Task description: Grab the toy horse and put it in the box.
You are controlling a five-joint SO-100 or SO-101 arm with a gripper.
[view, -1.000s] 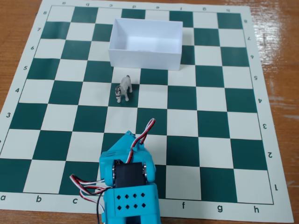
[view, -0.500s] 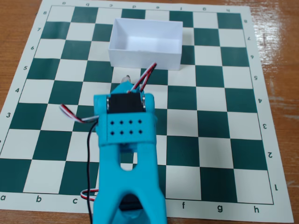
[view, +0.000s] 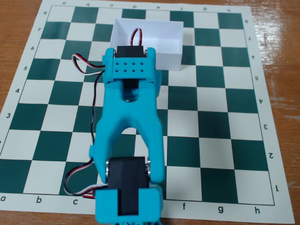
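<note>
The turquoise arm point(view: 129, 131) extends up the chessboard point(view: 225, 117) in the fixed view, its upper link and servo housing covering the squares just short of the box point(view: 166, 44). The gripper lies beneath that housing and is not visible; whether its jaws are spread or pressed together cannot be told. The toy horse is likewise hidden, presumably under the arm near the gripper. The box stands open and empty immediately beyond the arm's tip. Judged step: opening the jaws for the horse. Recommended: descend squarely with jaws either side of the body, grip across the flanks, and lift clear of the near wall before advancing.
</note>
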